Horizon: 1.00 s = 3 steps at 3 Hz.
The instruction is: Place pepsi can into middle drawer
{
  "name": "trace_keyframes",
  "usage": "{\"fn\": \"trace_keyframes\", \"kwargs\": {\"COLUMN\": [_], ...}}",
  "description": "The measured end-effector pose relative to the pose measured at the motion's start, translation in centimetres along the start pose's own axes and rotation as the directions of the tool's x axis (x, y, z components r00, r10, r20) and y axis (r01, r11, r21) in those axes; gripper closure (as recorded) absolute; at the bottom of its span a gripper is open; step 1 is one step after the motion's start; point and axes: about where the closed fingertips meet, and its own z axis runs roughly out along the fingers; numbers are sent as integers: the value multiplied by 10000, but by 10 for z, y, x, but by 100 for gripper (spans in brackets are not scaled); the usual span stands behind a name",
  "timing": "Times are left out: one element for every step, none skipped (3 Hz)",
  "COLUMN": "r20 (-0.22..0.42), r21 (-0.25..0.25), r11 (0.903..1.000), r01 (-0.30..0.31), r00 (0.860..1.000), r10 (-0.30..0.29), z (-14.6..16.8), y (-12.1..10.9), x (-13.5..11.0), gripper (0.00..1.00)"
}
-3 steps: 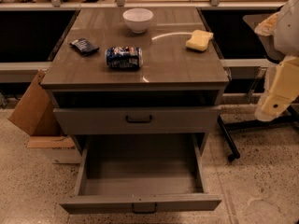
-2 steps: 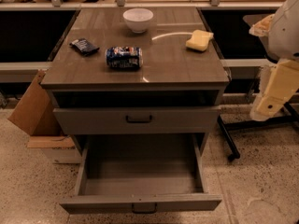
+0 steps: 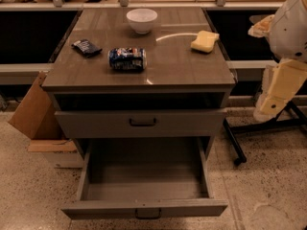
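- My gripper [image 3: 274, 96] hangs off the right side of the bench [image 3: 192, 71], with nothing visibly held. It is spread wide open.
- The can [image 3: 127, 59] lies on its side on the bench, well to the gripper's left, unmoved since a second ago.
- The open drawer [image 3: 144, 188] sits below and left of the gripper.
- The frame edge cuts off my arm.

Your claw [image 3: 267, 107] hangs at the right edge, just off the side of the brown-topped cabinet [image 3: 192, 66]. Below it: speckled terrazzo floor [image 3: 268, 195] and black stand legs [image 3: 235, 145]. Far to its left: cardboard box [image 3: 33, 114] on the floor. Behind: dark bench recesses [image 3: 29, 37]. Light is warm and dim.
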Motion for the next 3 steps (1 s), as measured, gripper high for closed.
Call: {"fn": "trace_keyframes", "kwargs": {"r20": [386,884,885], "r21": [-306,-435,-435], "r11": [9974,9920,9921], "r01": [650,1181,1180], "r00": [9972,9895,9896], "r10": [-638,-1139,-1138], "z": [19,44,44], "y": [-20,-39,-39], "x": [-8,-23,-23], "gripper": [0,0,0]}}
